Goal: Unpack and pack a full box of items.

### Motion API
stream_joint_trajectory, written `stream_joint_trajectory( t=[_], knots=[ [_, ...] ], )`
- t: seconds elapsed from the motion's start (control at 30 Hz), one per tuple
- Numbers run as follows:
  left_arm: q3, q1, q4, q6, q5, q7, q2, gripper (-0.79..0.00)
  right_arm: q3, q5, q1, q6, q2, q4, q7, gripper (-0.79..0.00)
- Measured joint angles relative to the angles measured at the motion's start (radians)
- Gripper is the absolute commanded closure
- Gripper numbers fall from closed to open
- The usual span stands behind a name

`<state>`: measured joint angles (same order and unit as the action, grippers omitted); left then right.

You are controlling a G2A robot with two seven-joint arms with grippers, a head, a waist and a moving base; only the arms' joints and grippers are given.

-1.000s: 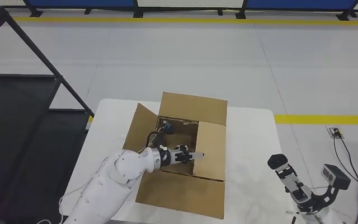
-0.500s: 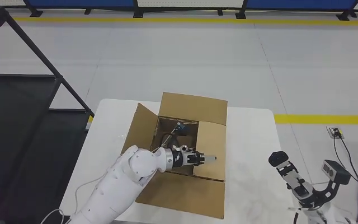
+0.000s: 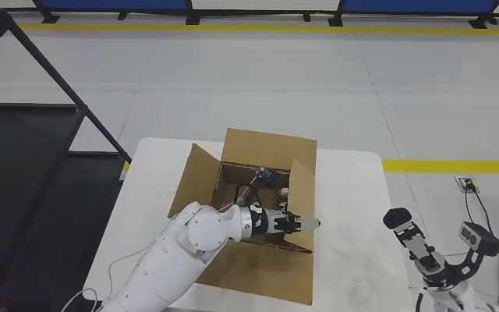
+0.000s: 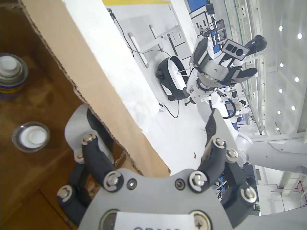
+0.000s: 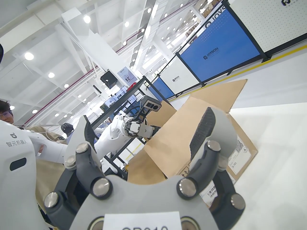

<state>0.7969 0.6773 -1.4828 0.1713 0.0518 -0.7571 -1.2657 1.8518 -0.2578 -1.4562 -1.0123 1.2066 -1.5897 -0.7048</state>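
Cans, two, white-capped, sit inside one cardboard box.

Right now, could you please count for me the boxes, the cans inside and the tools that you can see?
Cardboard box: 1
Cans with white caps, in the box: 2
Tools, left tool and right tool: 2
Total: 5

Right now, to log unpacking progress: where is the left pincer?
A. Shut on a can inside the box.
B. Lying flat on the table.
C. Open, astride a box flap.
C: the left pincer is open, with the cardboard flap standing between its fingers.
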Motion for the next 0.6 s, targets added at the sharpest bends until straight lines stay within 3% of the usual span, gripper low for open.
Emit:
stream_joint_trajectory(
  t=[0.27,0.6],
  knots=[
    [-0.096,-0.072,0.039,0.009,0.02,0.038,-0.048,-0.785,0.065,-0.087,-0.01,0.0,0.0,0.039,0.005,-0.785],
    [-0.229,-0.168,0.179,0.004,0.116,0.167,-0.134,-0.785,0.148,-0.236,0.012,0.0,0.002,0.145,-0.079,-0.785]
  ],
)
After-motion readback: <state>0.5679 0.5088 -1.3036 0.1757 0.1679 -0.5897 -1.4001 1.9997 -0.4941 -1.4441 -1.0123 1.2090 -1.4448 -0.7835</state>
